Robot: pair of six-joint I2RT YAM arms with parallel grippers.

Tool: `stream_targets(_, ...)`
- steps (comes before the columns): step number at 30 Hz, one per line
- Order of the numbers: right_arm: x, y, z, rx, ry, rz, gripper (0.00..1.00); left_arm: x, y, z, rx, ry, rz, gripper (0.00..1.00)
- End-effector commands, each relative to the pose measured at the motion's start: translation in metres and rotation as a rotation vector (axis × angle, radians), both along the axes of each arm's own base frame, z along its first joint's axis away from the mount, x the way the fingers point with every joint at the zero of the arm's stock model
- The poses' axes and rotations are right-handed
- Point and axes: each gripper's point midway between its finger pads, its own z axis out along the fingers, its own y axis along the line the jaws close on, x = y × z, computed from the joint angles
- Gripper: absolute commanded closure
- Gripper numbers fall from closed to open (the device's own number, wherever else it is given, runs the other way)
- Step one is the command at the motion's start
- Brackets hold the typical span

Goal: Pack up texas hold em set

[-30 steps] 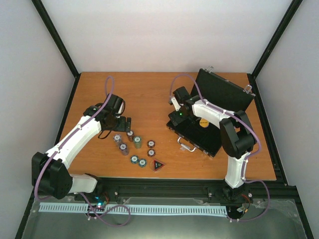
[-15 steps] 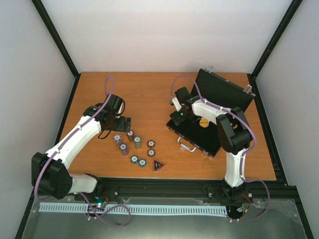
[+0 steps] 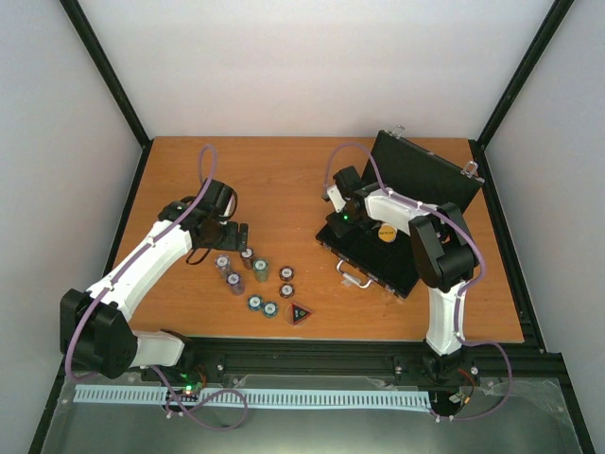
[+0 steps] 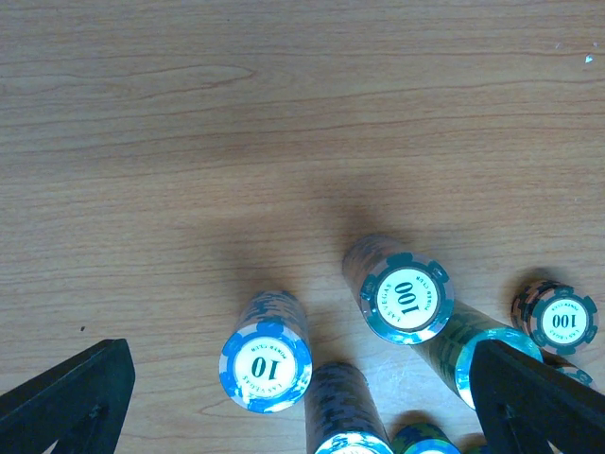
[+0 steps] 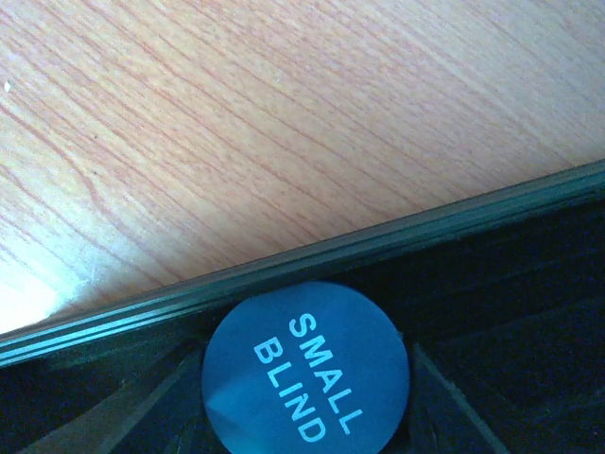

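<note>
Two claws work apart; the left claw (image 4: 301, 357) gapes wide, dark fingers (image 4: 66, 397) at the lower corners of its wrist view, above poker chip stacks (image 3: 253, 274) standing on the wooden surface (image 3: 274, 180); a blue stack marked 10 (image 4: 266, 367) stands beside a teal stack marked 100 (image 4: 409, 298); the right claw (image 5: 304, 402) flanks the blue SMALL BLIND disc (image 5: 305, 364), just inside the rim of the open black case (image 3: 378, 260); I cannot tell whether it pinches the disc; the lid (image 3: 425, 175) stands raised; a yellow disc (image 3: 386, 233) lies inside; the dark triangular token (image 3: 300, 313) lies beside the nearest chips.
</note>
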Motion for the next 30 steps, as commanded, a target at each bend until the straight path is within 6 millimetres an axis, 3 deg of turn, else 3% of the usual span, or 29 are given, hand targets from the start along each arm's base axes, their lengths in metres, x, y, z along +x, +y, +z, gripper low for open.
stream_targets(1, 0.0, 0.001, -0.001, 0.008, 0.0, -0.002, 0.44, 0.0, -0.002, 0.0, -0.013, -0.001, 0.008, 0.0)
stream_targets(13, 0.016, 0.003, 0.067, 0.042, -0.142, -0.015, 0.5, 0.001, -0.004, -0.001, -0.016, -0.001, 0.005, 0.0)
stream_targets(19, 0.017, -0.002, 0.083, 0.029, -0.165, -0.026, 0.51, 0.0, -0.003, -0.002, -0.012, 0.001, 0.004, 0.0)
stream_targets(24, 0.015, -0.024, 0.077, -0.044, -0.166, -0.095, 0.51, 0.001, -0.004, -0.002, -0.019, 0.002, 0.002, 0.0)
stream_targets(30, 0.007, -0.072, 0.074, -0.093, -0.166, -0.272, 0.51, 0.001, -0.004, -0.002, -0.013, 0.001, -0.011, 0.0)
